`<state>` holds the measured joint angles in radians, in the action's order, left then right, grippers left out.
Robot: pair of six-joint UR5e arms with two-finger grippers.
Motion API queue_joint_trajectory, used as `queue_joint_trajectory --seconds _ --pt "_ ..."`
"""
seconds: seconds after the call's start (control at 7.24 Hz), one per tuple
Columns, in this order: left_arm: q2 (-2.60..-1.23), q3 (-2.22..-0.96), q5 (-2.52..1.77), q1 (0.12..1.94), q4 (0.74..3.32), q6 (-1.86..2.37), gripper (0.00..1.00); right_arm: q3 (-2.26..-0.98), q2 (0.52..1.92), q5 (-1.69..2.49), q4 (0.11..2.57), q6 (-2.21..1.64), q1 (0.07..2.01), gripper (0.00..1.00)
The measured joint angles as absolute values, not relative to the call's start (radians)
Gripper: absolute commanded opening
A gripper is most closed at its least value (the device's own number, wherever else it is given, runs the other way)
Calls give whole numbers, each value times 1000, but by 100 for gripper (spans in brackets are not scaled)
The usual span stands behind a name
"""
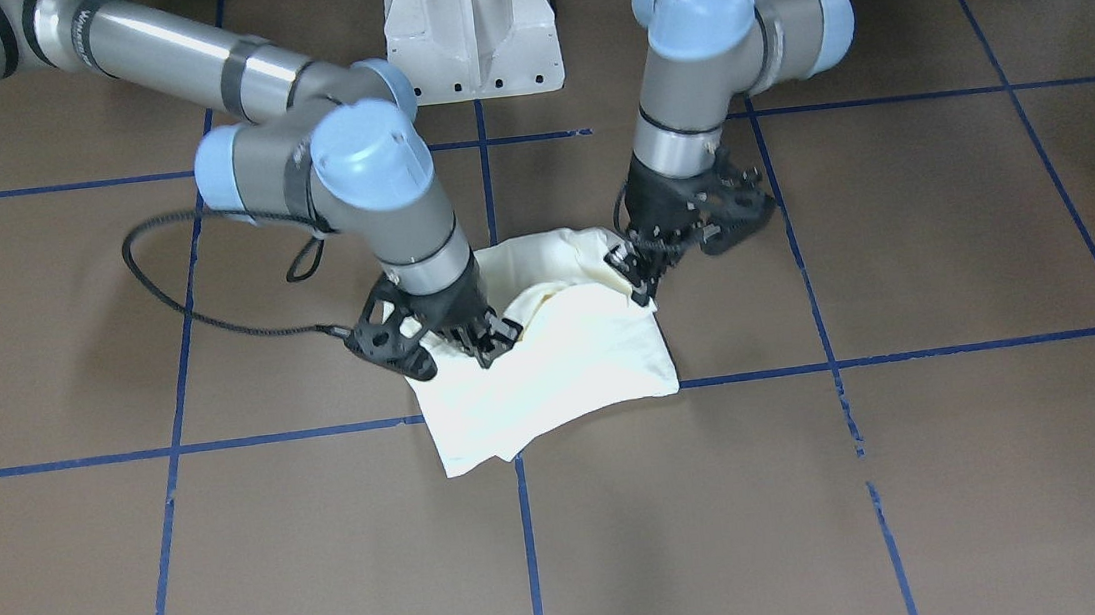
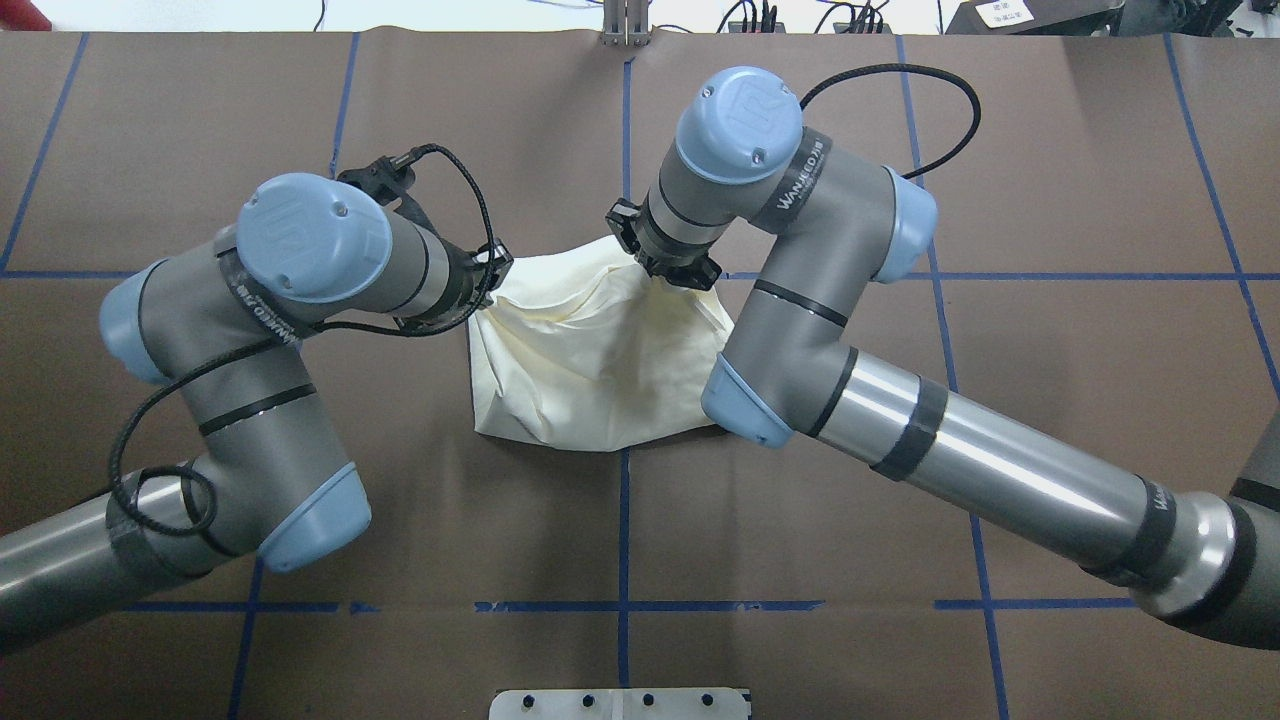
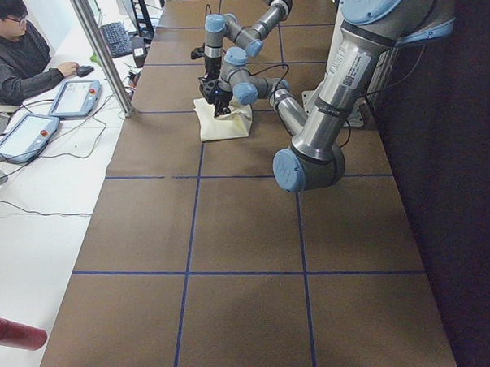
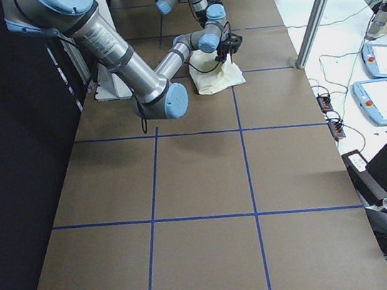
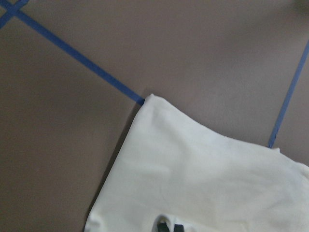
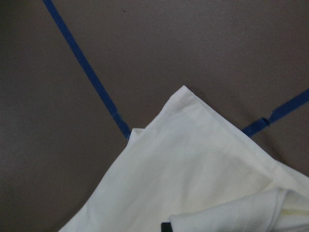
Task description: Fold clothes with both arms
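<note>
The cream shirt (image 1: 573, 365) lies folded into a small bundle mid-table, plain pale side up, with no print showing. It also shows in the overhead view (image 2: 590, 350) and in both wrist views (image 5: 203, 174) (image 6: 193, 169). My left gripper (image 1: 644, 283) (image 2: 492, 275) is shut on the shirt's edge on my left side. My right gripper (image 1: 491, 341) (image 2: 668, 272) is shut on the opposite edge. The cloth between them is bunched and slightly raised. Only dark fingertip ends show at the bottom of each wrist view (image 5: 169, 227) (image 6: 166, 226).
The white pedestal base (image 1: 471, 34) stands behind the shirt on the robot's side. Blue tape lines (image 1: 529, 550) grid the brown table. An operator (image 3: 12, 55) sits at a side desk with tablets (image 3: 27, 136). A red cylinder (image 3: 16, 333) lies beyond the table edge.
</note>
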<state>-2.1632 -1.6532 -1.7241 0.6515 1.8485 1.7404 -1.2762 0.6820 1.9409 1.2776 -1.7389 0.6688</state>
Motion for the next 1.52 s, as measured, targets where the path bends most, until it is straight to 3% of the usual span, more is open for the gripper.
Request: queue_joint_trajectory --seconds 0.41,0.83,1.52 --pt "-2208 -1498 -1718 683 1972 1646 100 -1176 654 1945 1255 -1629 702 100" --pt "-2200 -1491 -1723 711 2011 1556 100 -1178 660 2062 1256 -1582 787 100" --pt "-2050 -1528 -1796 598 2430 1726 100 -1390 767 2108 1429 -1391 859 100"
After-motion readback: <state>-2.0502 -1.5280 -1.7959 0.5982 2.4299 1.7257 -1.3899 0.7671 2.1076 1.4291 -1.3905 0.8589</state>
